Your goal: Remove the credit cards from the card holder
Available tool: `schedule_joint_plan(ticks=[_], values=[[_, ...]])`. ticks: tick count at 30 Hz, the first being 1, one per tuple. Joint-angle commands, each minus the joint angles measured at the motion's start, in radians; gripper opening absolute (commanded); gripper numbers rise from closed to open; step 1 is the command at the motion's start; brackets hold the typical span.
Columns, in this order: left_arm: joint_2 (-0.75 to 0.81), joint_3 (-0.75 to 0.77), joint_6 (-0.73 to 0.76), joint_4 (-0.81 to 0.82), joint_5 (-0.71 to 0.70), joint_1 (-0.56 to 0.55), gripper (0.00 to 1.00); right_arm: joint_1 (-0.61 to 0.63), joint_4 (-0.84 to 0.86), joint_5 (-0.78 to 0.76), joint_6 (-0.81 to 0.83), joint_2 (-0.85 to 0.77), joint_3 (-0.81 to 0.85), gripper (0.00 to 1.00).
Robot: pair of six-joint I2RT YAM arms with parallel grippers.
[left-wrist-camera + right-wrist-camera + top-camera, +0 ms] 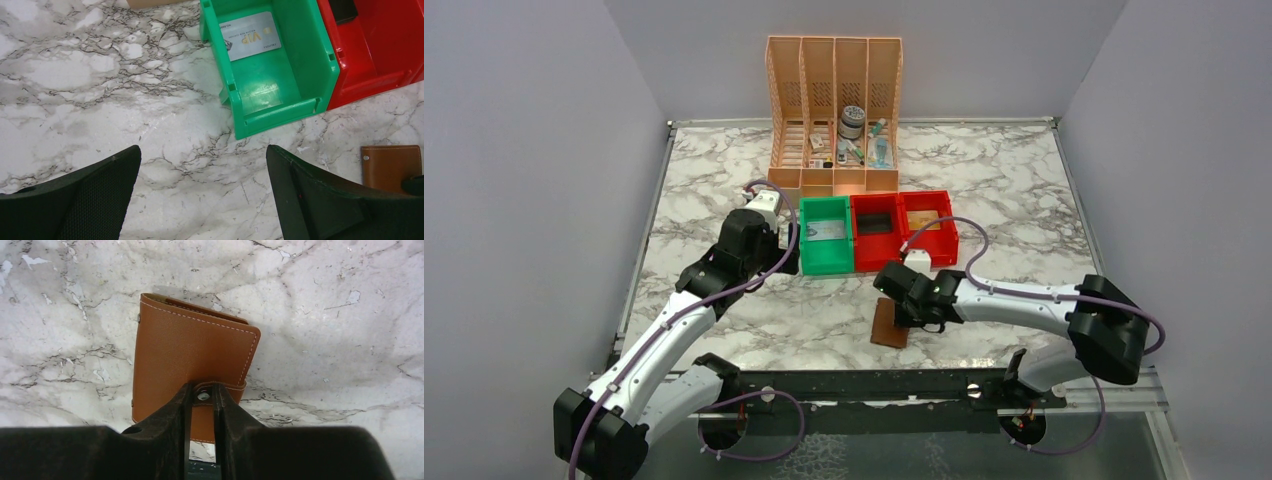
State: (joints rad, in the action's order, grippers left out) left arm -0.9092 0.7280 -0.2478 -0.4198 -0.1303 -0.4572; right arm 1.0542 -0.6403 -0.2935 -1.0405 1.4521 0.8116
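The brown card holder (190, 345) lies folded shut on the marble near the front edge, and also shows in the top view (887, 327) and at the right edge of the left wrist view (390, 167). My right gripper (202, 387) is shut on its snap tab, over its right side. My left gripper (202, 150) is open and empty above bare marble, just left of the green bin (280, 85). A pale grey credit card (250, 36) lies in the green bin (826, 231). A tan card (927, 222) lies in the right red bin.
Green and two red bins (876, 232) stand in a row at mid-table; the middle one holds a dark item (876, 224). The peach file organiser (834, 115) with small items stands behind them. Grey walls close in the left, right and back.
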Motion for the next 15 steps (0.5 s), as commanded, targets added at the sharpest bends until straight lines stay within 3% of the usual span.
schedule_joint_plan(ticks=[1, 3, 15], values=[[-0.004, 0.004, 0.002, 0.015, 0.019, 0.007, 0.99, -0.009, 0.156, 0.068, 0.055, -0.034, -0.077, 0.12], [-0.006, 0.004, 0.002, 0.016, 0.024, 0.008, 0.99, -0.021, 0.191, 0.079, 0.062, -0.061, -0.106, 0.07], [-0.002, -0.001, -0.012, 0.015, 0.051, 0.007, 0.99, -0.049, 0.382, 0.123, 0.176, -0.228, -0.268, 0.01]])
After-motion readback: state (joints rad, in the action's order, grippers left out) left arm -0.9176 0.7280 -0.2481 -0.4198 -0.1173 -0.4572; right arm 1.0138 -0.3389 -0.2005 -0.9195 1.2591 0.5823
